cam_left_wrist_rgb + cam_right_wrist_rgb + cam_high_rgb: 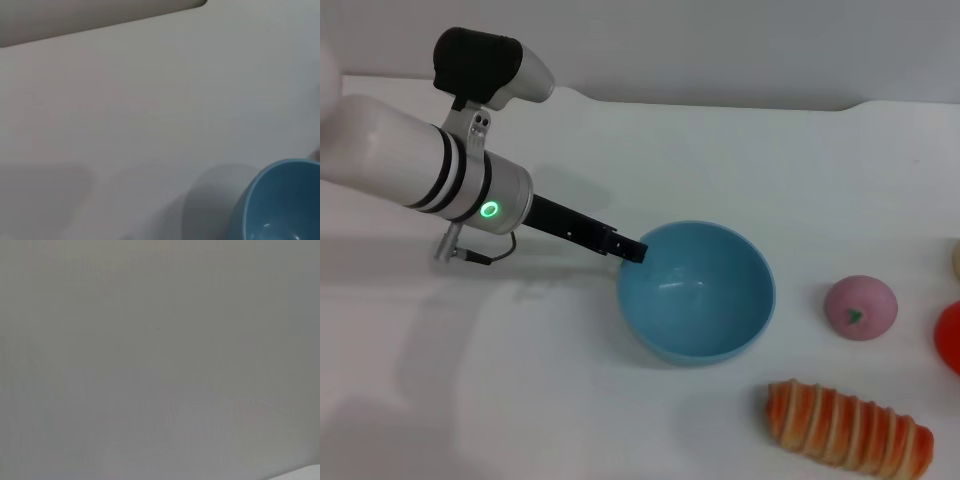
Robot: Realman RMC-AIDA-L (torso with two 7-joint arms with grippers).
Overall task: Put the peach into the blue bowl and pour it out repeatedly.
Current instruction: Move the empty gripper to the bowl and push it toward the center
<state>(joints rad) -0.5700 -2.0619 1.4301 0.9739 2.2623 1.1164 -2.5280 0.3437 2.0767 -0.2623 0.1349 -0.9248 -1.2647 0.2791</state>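
Peach (860, 307): lying on the white table (720, 150), right of the blue bowl (697, 291) and apart from it, well away from the left gripper (630, 249). Left gripper: reaching in from the left, dark tip touching the bowl's left rim; whether clamped on the rim or loose, cannot tell. Bowl upright, nothing inside, its edge also seen in the left wrist view (280, 205). Striped bread-like item (848, 428) in front of the peach; red-orange round object (949, 337) just beside it at the right edge. Right gripper out of sight.
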